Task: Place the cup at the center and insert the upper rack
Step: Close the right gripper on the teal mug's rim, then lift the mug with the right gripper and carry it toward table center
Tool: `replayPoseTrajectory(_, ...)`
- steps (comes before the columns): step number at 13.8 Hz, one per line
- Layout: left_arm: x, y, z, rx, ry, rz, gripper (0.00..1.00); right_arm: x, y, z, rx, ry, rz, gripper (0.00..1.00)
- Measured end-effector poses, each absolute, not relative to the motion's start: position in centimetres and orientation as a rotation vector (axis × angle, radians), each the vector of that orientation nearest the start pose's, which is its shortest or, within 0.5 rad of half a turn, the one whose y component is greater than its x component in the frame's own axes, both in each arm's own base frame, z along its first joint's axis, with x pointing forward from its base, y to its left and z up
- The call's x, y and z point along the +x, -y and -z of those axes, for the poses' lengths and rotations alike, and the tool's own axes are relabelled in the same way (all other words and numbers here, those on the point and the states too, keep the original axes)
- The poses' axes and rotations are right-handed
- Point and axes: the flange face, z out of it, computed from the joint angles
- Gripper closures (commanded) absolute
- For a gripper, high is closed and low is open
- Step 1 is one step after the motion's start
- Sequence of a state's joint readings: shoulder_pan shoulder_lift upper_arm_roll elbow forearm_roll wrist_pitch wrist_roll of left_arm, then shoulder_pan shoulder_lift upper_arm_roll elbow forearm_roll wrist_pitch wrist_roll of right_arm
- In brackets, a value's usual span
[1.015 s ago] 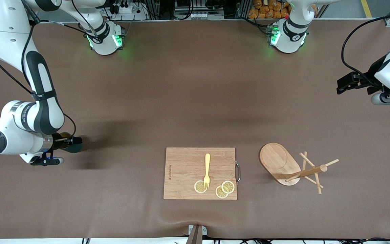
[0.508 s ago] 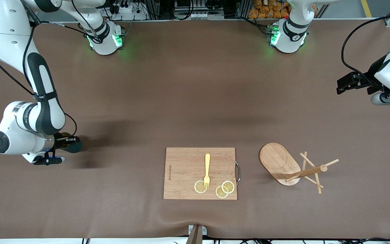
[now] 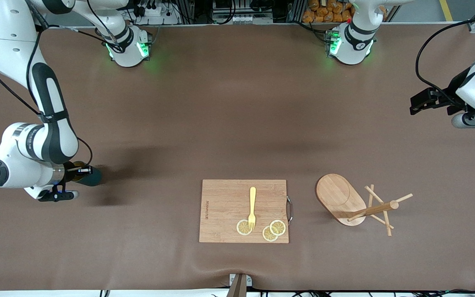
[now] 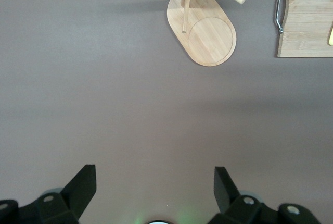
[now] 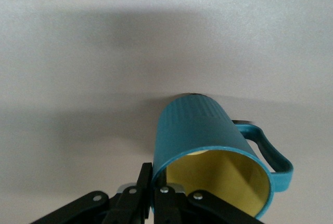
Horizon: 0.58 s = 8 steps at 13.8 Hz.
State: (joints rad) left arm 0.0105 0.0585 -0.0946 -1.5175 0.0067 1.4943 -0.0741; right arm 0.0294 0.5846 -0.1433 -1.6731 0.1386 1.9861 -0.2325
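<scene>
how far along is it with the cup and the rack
Done: nothing placed yet. In hand: the right gripper is shut on the rim of the cup at the right arm's end of the table. Left: carrying the cup to the center, then the upper rack, which stands upright beside the cutting board. The left gripper waits open above bare table.

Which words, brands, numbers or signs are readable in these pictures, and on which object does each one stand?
No text can be read with certainty.
Cutting board: a small burned mark runs along the edge toward the right arm's end of the table, too small to read.
Right arm: dark lettering on the grey band near the wrist, too small to read.
Cup, upper rack, fork: no text visible.
</scene>
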Motion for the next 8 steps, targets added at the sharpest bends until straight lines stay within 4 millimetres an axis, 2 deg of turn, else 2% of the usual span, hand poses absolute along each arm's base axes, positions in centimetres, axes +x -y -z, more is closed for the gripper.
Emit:
replayPoseTrajectory(2,56.2,4.5,-61.0,-3.131,-0.016,-0.127,0.00,65.1,4.3,-25.3,-3.036,0.068,-0.369,1.00)
replayPoseTrajectory(3,56.2,4.6,-61.0,-3.131,-0.017,-0.127,0.00,65.3,3.0,-25.8,-3.042,0.028,-0.366,1.00)
replayPoseTrajectory(5,56.2,4.9,-61.0,-3.131,-0.026,-0.127,0.00,65.2,-1.1,-27.1,-3.049,-0.033,-0.399,1.00)
replayPoseTrajectory(8,56.2,5.4,-61.0,-3.131,-0.037,-0.127,0.00,64.5,-8.5,-28.9,-3.064,-0.107,-0.409,1.00)
